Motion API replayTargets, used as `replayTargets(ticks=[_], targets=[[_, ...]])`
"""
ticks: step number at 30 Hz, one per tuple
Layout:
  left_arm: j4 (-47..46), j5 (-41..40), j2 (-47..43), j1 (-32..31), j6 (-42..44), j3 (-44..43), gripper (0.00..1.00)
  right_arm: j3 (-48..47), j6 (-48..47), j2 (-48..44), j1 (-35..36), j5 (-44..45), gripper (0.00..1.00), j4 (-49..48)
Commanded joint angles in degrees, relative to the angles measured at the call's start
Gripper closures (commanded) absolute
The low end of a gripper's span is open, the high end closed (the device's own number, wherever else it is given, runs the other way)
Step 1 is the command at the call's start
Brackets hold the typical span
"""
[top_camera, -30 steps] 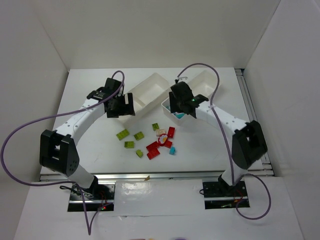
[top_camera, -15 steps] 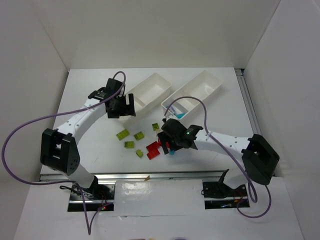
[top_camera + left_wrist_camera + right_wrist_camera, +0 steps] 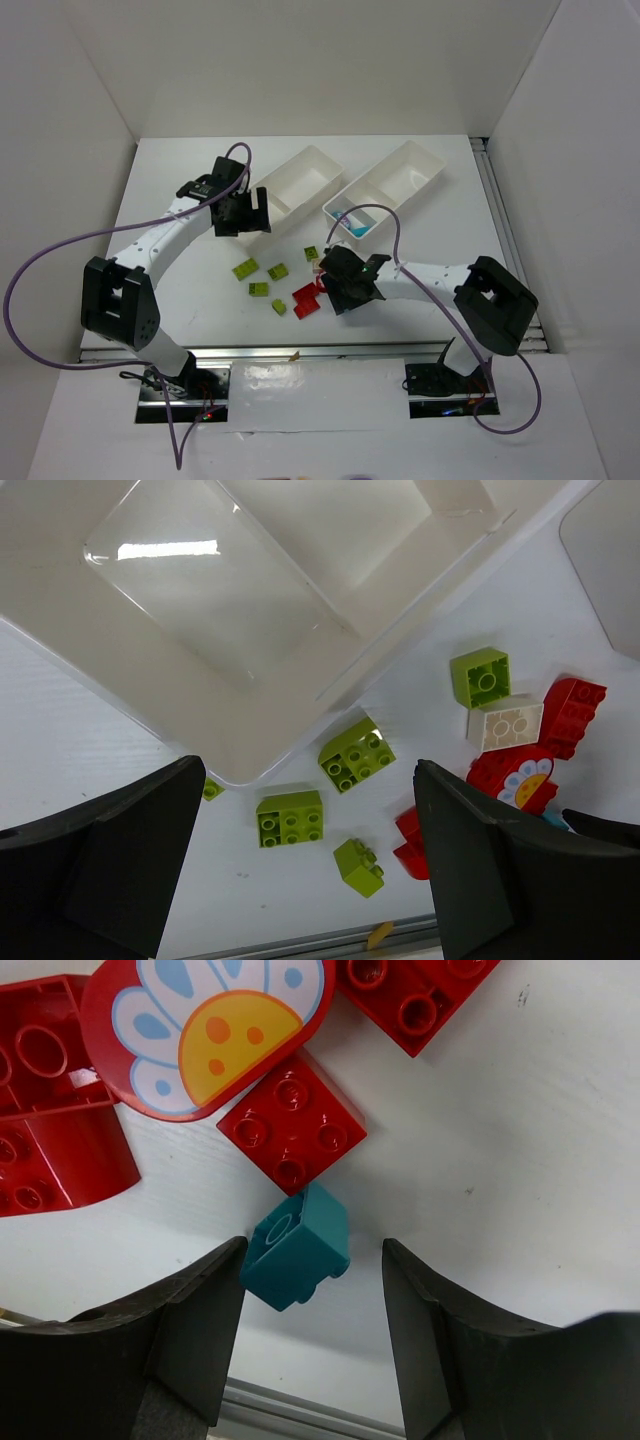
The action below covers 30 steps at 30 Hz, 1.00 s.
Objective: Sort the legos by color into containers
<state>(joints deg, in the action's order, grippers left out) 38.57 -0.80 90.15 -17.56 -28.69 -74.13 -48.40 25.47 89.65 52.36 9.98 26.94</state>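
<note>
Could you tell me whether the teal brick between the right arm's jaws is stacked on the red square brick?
No, the teal brick lies on the table beside the red square brick, not on it.

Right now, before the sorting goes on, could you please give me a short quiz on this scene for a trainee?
1. True or false: the small teal studded plastic brick lies between the fingers of the right gripper, beside a square red brick.
2. What colour is the piece lying in the near compartment of the right-hand shallow white plastic tray? A red; B cyan; C lime green.
3. How do the jaws of the left gripper stand?
Key: 1 true. 2 B. 3 open wide, holding nothing.
</note>
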Motion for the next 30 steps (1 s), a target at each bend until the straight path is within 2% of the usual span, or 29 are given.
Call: replayTargets(ticks=[1, 6, 7, 8, 10, 11, 13, 19, 22, 27, 30], targets=[[-0.2, -0.5, 0.5, -0.3, 0.3, -0.1, 0.04, 0.2, 0.0, 0.2, 0.2, 2.2, 0.37, -2.9], [-0.2, 0.0, 0.6, -0.8, 0.3, -0.7, 0.04, -0.4, 0.5, 1.4, -0.4, 2.2, 0.37, -4.3], [-0.2, 0.0, 1.1, -0.8, 0.3, -0.7, 0.04, -0.9, 0.5, 1.4, -0.4, 2.2, 0.4, -4.3], [-0.2, 0.0, 1.1, -0.8, 0.3, -0.7, 0.04, -0.9, 0.5, 1.4, -0.4, 2.2, 0.48, -4.8], [-0.2, 0.0, 1.1, -0.8, 0.8, -0.7, 0.04, -0.9, 0.5, 1.4, -0.4, 2.2, 0.55, -4.8], [-0.2, 0.0, 1.1, -0.8, 0.8, -0.7, 0.04, -0.9, 0.5, 0.9, -0.4, 3.1, 0.64, -4.8], [-0.2, 0.0, 1.1, -0.8, 0.8, -0.1, 0.04, -1.5, 0.5, -0.4, -0.4, 3.9, 0.7, -3.0], [-0.8, -0.5, 1.1, -0.8, 0.8, -0.1, 0.04, -5.1, 1.1, -9.7, -1.5, 10.1, 0.71, 6.2], [-1.3, 0.0, 1.1, -0.8, 0.8, 0.5, 0.04, -9.2, -1.2, -12.1, -6.4, 12.3, 0.71, 7.3], [-1.3, -1.0, 1.1, -1.3, 0.8, -0.1, 0.04, -22.7, -3.9, -4.0, -17.4, 10.8, 0.71, 4.9], [0.3, -2.4, 0.4, -1.3, 0.8, -0.7, 0.04, -29.6, -4.4, 3.0, -20.4, 9.8, 0.71, 1.5]])
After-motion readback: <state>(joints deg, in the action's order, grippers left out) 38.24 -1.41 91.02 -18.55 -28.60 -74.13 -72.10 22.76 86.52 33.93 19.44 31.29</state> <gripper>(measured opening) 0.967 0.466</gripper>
